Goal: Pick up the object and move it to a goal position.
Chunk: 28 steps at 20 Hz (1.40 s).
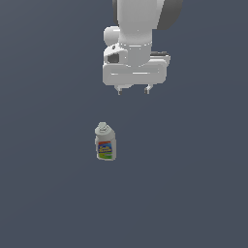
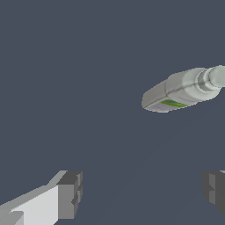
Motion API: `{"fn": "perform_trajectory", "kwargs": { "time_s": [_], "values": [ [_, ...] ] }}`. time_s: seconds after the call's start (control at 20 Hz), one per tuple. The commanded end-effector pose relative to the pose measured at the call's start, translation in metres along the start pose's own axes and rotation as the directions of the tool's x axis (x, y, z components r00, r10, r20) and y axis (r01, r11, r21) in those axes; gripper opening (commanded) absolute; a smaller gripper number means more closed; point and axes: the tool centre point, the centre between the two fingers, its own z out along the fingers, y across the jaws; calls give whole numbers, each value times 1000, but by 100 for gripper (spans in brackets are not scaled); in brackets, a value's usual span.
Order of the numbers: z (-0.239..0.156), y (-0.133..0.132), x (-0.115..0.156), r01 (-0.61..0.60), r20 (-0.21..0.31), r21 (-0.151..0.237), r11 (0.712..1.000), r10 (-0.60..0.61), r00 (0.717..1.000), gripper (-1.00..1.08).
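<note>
Below the arm, cleanser bottle (image 1: 105,143) upright on grey floor (image 1: 193,184), hand (image 1: 133,90) spread wide, gripping nothing

The label lettering on the bottle (image 1: 105,142) was too small to read. My arm (image 1: 140,19) ran off the exterior view's top; one of my fingers (image 2: 215,190) was cut off at the wrist view's edge.

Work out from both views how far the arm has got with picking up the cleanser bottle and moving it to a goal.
Done: nothing visible yet. The cleanser bottle lies on the dark surface, untouched. In hand: the gripper is open and empty, apart from the bottle; the wrist view shows the bottle outside the fingers. Left: reaching, grasping, lifting and moving. No goal marker shows.
</note>
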Motion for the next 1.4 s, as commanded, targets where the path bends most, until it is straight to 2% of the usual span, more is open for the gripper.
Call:
{"fn": "perform_trajectory", "kwargs": {
  "time_s": [0.0,0.4,0.7,1.35],
  "values": [
    [0,0,0,0,0,0,1000,0,1000,100],
    [-11,5,-3,-49,-1,14,999,49,999,100],
    [-10,5,-3,-44,-1,14,999,44,999,100],
    [-7,15,9,106,1,10,994,-106,994,100]
  ]
}}
